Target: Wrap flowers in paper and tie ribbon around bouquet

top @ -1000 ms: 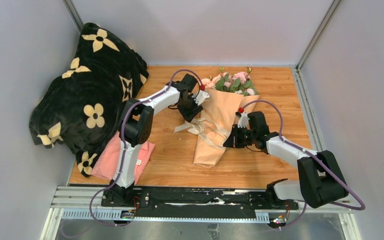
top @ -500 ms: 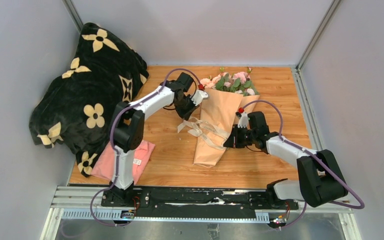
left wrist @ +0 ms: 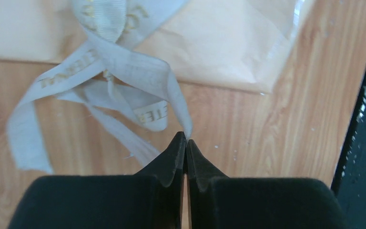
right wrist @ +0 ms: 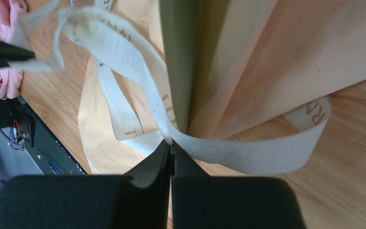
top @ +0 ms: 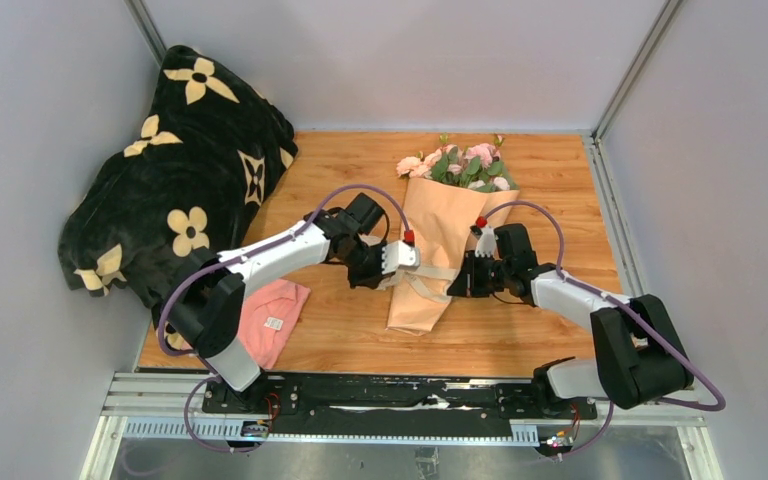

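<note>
Bouquet (top: pixel 438 250) lies flat on the table (top: pixel 350 335), narrow end toward the near edge. Pink and cream flowers (top: pixel 465 165) with green leaves poke out the far end of the peach paper (top: pixel 438 215) cone. Cream ribbon (top: pixel 422 282) with gold lettering crosses the lower half, loose and slack.

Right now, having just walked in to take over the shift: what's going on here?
A ribbon is being tied around a bouquet lying on the wooden table, with its roses pointing away from the robot. The left end effector is shut on one ribbon strand beside the paper wrap. The right end effector pinches another strand at the wrap's opposite edge. The ribbon loops loosely, and no tidy bow shows.
</note>
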Robot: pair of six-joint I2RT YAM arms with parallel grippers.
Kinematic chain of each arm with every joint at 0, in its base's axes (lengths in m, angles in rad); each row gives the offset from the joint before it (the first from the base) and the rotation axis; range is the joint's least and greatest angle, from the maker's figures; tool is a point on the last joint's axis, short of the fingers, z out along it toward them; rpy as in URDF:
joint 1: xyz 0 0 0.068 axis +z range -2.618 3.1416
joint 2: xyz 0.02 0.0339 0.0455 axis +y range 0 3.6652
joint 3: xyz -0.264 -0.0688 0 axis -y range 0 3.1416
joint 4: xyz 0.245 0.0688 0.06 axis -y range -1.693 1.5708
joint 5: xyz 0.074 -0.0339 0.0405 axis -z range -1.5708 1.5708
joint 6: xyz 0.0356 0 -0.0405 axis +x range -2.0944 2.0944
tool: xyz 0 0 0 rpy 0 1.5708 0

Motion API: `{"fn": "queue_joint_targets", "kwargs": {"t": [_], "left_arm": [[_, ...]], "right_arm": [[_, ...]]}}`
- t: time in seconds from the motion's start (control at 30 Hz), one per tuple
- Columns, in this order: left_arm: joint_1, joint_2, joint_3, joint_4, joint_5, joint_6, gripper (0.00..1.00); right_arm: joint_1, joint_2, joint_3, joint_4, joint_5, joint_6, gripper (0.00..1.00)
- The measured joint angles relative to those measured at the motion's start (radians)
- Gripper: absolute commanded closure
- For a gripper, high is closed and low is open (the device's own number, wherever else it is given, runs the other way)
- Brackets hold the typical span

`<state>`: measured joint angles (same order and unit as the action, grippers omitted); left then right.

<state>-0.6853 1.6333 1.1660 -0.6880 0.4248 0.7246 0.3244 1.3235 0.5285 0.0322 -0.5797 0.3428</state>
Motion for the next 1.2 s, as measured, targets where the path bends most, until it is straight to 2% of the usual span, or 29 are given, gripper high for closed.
{"fn": "queue_joint_targets", "kwargs": {"t": [0.13, 0.27, 0.37, 0.43, 0.5, 0.6, 0.8, 1.03, 1.07, 1.2], "left_arm": [[-0.019, -0.005, -0.060, -0.033, 0.056, 0.085, 0.76], [-0.021, -0.011, -0.066, -0.078, 0.089, 0.175, 0.47], [-0.026, -0.011, -0.063, -0.153, 0.093, 0.260, 0.35], [-0.029, -0.010, -0.047, -0.217, 0.092, 0.315, 0.31], [-0.030, -0.010, -0.018, -0.280, 0.093, 0.364, 0.31], [-0.030, -0.011, 0.039, -0.338, 0.105, 0.400, 0.40], [-0.026, 0.045, 0.161, -0.220, 0.129, 0.217, 0.35], [-0.026, 0.199, 0.163, -0.140, 0.074, 0.105, 0.37], [-0.026, 0.205, 0.163, -0.137, 0.065, 0.097, 0.39], [-0.026, 0.220, 0.162, -0.090, 0.023, 0.059, 0.62]], "right_arm": [[0.000, 0.003, 0.001, -0.001, -0.001, 0.000, 1.00], [0.000, 0.003, 0.002, -0.001, -0.001, 0.000, 1.00], [0.000, 0.005, 0.003, -0.001, -0.001, -0.001, 1.00], [0.000, 0.011, 0.005, -0.001, -0.002, -0.001, 1.00], [0.000, 0.018, 0.005, -0.001, -0.002, -0.002, 1.00], [0.000, 0.024, 0.006, -0.001, -0.004, -0.004, 1.00], [0.000, 0.026, 0.005, -0.001, -0.005, -0.004, 1.00], [0.000, 0.022, 0.006, -0.001, -0.005, -0.004, 1.00], [0.000, 0.022, 0.005, -0.001, -0.005, -0.005, 1.00], [0.000, 0.022, 0.006, -0.001, -0.005, -0.005, 1.00]]}}
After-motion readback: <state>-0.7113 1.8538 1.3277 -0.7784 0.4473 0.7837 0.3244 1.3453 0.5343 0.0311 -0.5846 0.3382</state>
